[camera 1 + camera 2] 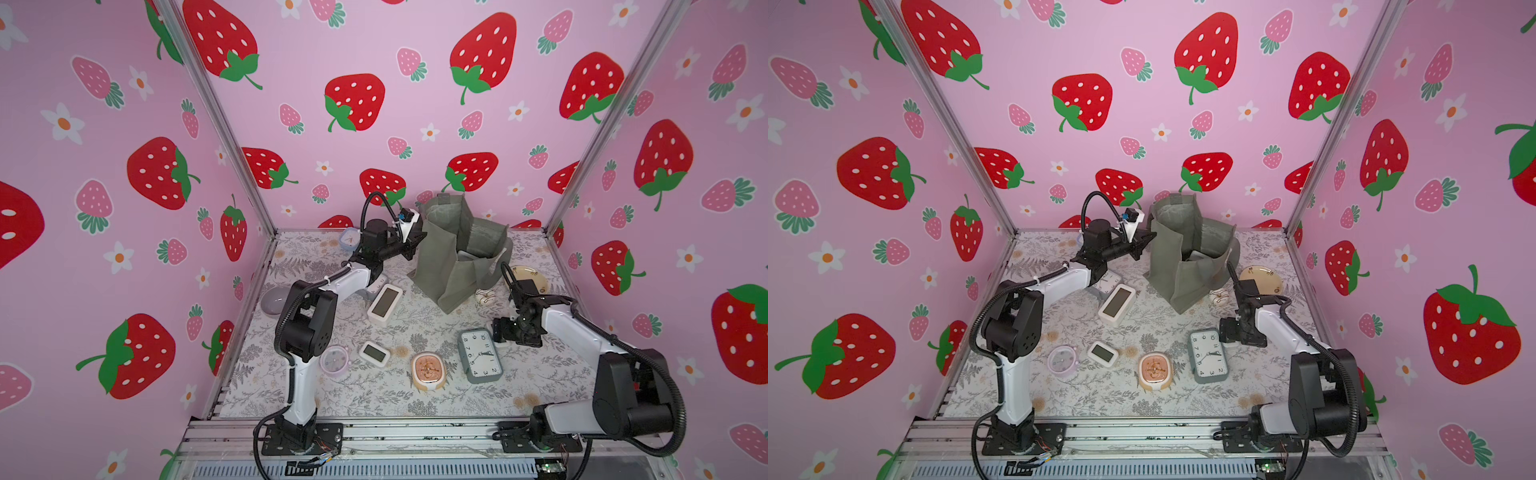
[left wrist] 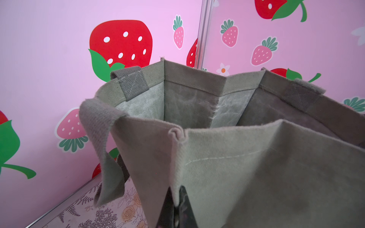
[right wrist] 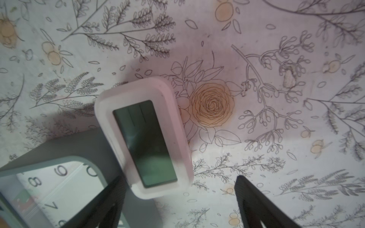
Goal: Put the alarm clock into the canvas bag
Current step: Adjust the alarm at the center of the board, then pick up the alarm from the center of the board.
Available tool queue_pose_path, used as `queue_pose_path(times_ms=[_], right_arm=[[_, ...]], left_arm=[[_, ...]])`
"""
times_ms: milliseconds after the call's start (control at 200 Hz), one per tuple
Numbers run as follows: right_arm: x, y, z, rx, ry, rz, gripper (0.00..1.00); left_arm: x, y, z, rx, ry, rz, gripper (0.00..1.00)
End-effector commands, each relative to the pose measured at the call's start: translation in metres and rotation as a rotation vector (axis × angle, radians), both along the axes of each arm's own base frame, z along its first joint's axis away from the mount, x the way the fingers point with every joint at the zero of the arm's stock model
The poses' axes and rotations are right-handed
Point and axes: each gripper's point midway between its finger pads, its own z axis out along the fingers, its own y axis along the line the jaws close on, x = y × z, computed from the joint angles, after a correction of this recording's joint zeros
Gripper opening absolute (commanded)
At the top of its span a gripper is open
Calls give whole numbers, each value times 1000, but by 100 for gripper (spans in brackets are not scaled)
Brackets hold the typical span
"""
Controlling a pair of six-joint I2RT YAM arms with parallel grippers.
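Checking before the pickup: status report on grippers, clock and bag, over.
Left gripper shut on bag rim, mouth held open. Right gripper open, over small white clock. Grey clock close beside it, crowding one finger.

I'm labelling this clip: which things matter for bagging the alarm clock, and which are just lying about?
In the job: canvas bag, left gripper shut on its rim, right gripper open over the small white digital clock.
Lying about: grey analog clock, orange clock, lilac round clock, larger white digital clock.
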Motion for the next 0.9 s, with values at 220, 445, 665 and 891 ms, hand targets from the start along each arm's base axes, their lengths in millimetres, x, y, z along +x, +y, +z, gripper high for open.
queue_pose_path(times_ms=[220,445,665,891], right_arm=[[-2,22,3,-1,-3,90,93],[9,8,-1,-22,-11,38,94],[15,19,-10,24,10,80,83],[16,23,-16,42,18,89,72]], left_arm=[[-8,-4,15,-13,-48,-30,0],[-9,-6,17,-17,-53,-35,0],[-9,-5,18,-17,-56,-33,0],[-8,-4,18,-17,-56,-29,0]])
